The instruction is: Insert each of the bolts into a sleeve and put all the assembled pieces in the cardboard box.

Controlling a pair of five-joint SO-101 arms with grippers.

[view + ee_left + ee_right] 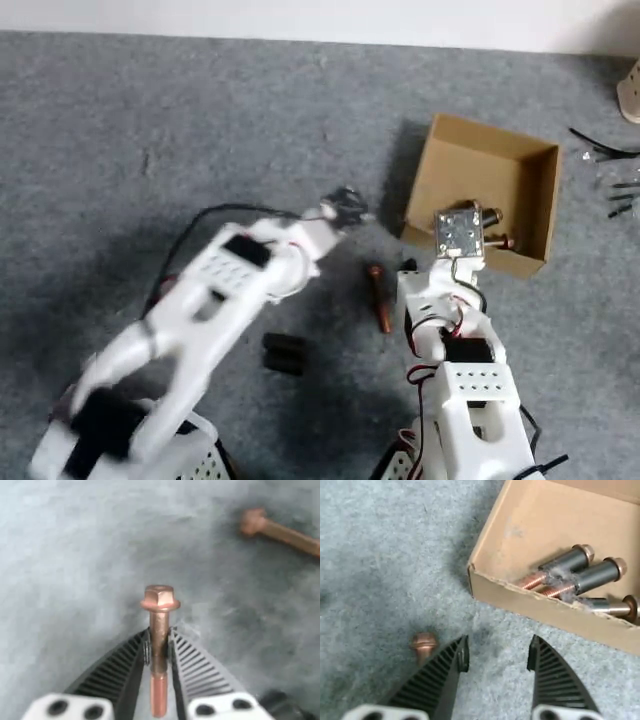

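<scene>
The left end effector (159,636) was clenched on a bolt (160,602), pinched by the shank with the hex head pointing away and the threaded tip tucked back between the fingers. That hold looked suited to carrying, not inserting, since the tip that must enter a sleeve sat behind the grip. The right end effector (498,653) hung released over the grey desk (380,555), just beside the near wall of the box (530,605) (a sensible post, by the look of it, for drops into the box). Three assembled pieces (580,572) lay inside, against that wall.

The high view gave the layout: dark sleeves (285,354) lying near the arms' bases, well apart from the box, and a loose bolt (380,298) on the desk between the arms. It sat too far off to settle the grip, which the left wrist view supplied. The count inside the box came from the right wrist view, the arm covering part of it from above.
</scene>
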